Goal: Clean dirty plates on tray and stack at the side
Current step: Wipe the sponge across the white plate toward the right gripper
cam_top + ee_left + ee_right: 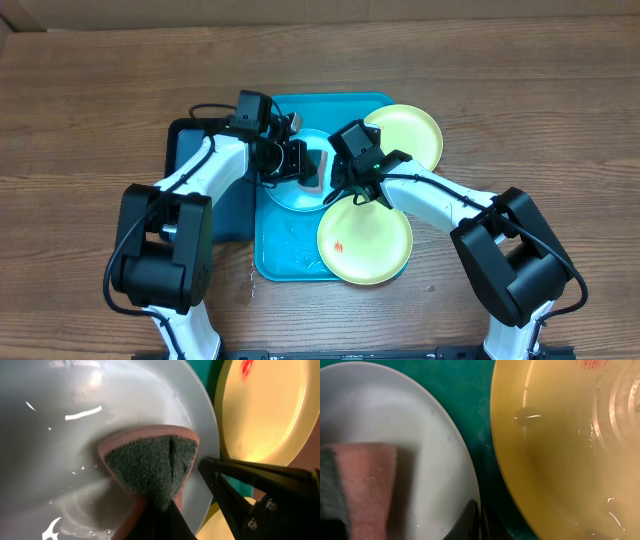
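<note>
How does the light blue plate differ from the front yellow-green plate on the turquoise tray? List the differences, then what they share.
The light blue plate has a sponge pressed on it by the left gripper; the front yellow-green plate has no sponge on it. The yellow-green plate carries an orange-red smear; the blue plate shows none visible. Both are round, glossy and lie on the turquoise tray.

My arms point(215, 165) are white tubes between bulky black joints point(160, 240), with thin black cables point(205, 109) looping off. Small silver screws point(270, 505) dot one black finger point(260, 476).
</note>
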Controlling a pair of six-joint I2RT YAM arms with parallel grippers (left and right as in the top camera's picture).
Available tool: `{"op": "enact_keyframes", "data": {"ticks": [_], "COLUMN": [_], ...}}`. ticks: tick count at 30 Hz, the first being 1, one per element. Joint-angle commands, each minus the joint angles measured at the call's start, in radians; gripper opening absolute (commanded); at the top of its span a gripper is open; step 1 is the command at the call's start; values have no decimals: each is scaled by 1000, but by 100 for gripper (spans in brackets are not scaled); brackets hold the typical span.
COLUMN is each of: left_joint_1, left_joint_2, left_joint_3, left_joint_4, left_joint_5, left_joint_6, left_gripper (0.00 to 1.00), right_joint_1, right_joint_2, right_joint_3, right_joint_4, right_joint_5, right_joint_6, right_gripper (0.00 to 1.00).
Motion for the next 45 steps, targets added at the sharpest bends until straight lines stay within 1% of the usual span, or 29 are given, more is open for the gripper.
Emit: {"op": "enact_keyframes", "data": {"ticks": [1, 6, 9, 13, 21, 24, 26, 27, 30, 33, 35, 36, 39, 45], "left_joint_1": [0, -3, -3, -3, -17, -17, -15, -14, -5, 9, 14, 16, 15, 8], "left_joint_2": [-75, -75, -71, -48, 78, 114, 114, 109, 105, 105, 103, 102, 89, 47], "left_joint_3": [35, 32, 31, 31, 9, 9, 10, 13, 45, 98, 145, 174, 243, 276], "left_joint_4": [-5, -28, -40, -41, -17, -10, -6, -3, 5, 6, -7, -24, -75, -193], "left_joint_5": [-137, -322, -388, -399, -382, -349, -291, -236, -8, 177, 233, 234, 160, -105], "left_joint_6": [5, 110, 161, 226, 227, 227, 228, 230, 254, 253, 249, 249, 251, 250], "left_gripper": [4, 4, 4, 4, 4, 4, 4, 4, 4, 4, 4, 4, 4, 4], "right_joint_1": [9, 9, 9, 9, 9, 9, 9, 9, 9, 9, 9, 9, 9, 9], "right_joint_2": [0, 0, 0, 0, 0, 0, 0, 0, 0, 0, 0, 0, 0, 0], "right_joint_3": [15, 15, 15, 15, 15, 15, 15, 15, 15, 15, 15, 15, 15, 15], "right_joint_4": [5, 6, 6, 6, 8, 8, 8, 8, 9, 8, 7, 5, 5, 5], "right_joint_5": [-9, -9, -8, -9, -9, -9, -9, -9, -9, -9, -9, -9, -9, -9], "right_joint_6": [-7, -7, -7, -7, -7, -7, -7, -7, -7, -7, -7, -7, -7, -7], "right_gripper": [4, 4, 4, 4, 4, 4, 4, 4, 4, 4, 4, 4, 4, 4]}}
